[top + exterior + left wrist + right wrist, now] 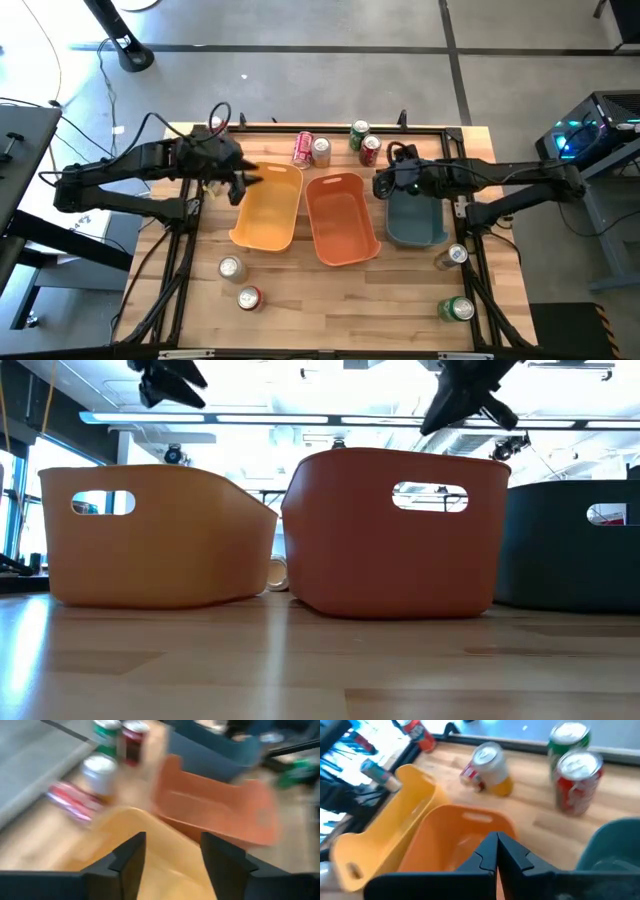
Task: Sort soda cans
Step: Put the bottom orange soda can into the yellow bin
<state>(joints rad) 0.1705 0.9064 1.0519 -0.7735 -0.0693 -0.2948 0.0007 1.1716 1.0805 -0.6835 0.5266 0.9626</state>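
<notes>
In the high view we see three bins side by side mid-frame on the wooden counter (330,300): a yellow bin (268,208) on the left, an orange bin (340,218) in the middle and a teal bin (415,220) on the right.

The left pincer (243,185) hangs over the yellow bin's upper-left rim. In the left wrist view its fingers (131,857) stand spread, with nothing between them. The right pincer (383,184) hovers between the orange bin's upper-right corner and the teal bin. In the right wrist view its fingertips (496,851) are pressed together, pinching nothing.

We find the soda cans scattered around the bins. Above them, near the top edge of the counter, a pink can (302,148) lies on its side, touching a silver-topped can (321,151) that stands just to its right. Further right a green can (359,135) and a red can (371,150) stand close together. Lower left in the frame, a silver can (231,267) stands below the yellow bin, with a red-sided can (249,297) just below it. At lower right, another silver can (452,257) sits below the teal bin, and a green can (457,309) lies near the counter's lower right corner.
</notes>
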